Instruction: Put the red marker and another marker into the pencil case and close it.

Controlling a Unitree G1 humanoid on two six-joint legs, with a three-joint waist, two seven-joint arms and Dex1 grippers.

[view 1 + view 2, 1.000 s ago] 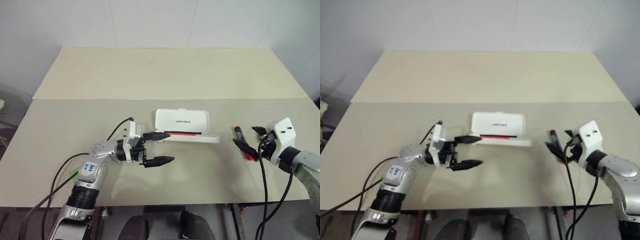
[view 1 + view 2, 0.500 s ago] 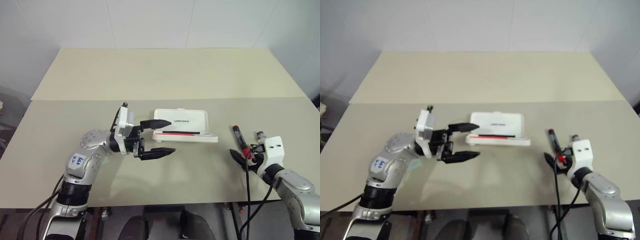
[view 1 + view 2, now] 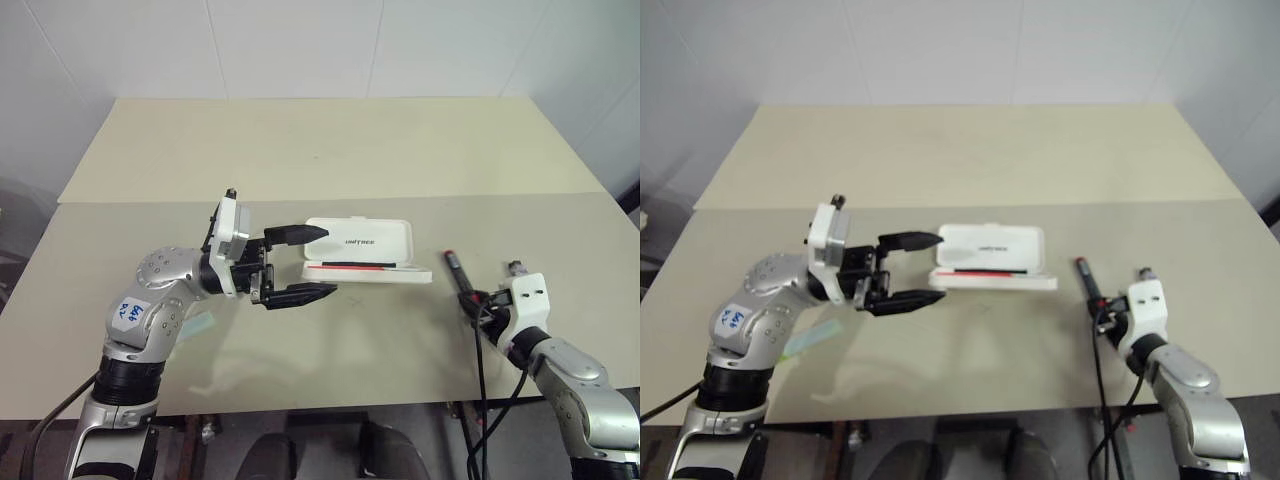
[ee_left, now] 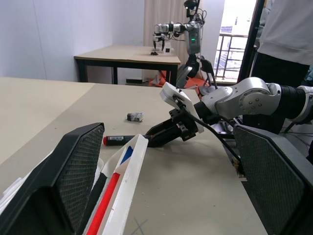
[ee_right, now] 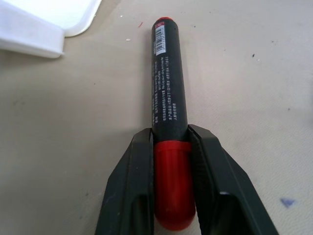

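Head view: flat white hinged plastic pencil case lies open mid-frame on beige tabletop; left claw gapes wide, empty, beside it. Right wrist view: right claw is clamped on stubby red marker with black barrel, lower centre. Step: grasp made; next, lift and carry into case.

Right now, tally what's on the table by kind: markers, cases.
Markers: 2, the red marker, which the right gripper is shut on, and another marker, light green, lying partly under the left arm
Cases: 1, the pencil case, lid open
Total: 3
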